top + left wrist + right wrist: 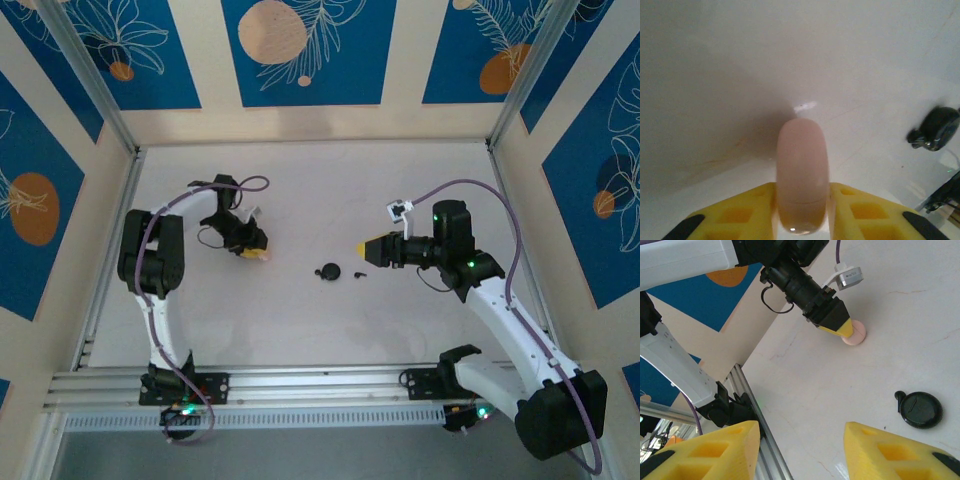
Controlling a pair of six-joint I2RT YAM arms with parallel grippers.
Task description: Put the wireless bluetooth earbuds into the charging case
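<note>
My left gripper (802, 192) is closed on a pale pink case (802, 150), held edge-on at lower centre. My right gripper (802, 440) hangs open. The black case (919, 409) lies lower right. I should set the pink case down flat and steady first.

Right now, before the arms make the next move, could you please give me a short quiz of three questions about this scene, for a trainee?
1. Fill the gap: in the top view, the black case lies nearer to the ____ arm's gripper.
2. Choose one: what does the left gripper hold between its fingers?
A) the pink case
B) the black case
C) nothing
3. True or false: the right gripper is shut on the black case.

Key: 1 right; 2 A; 3 false (the right gripper is open with nothing in it, and the black case lies on the table).
</note>
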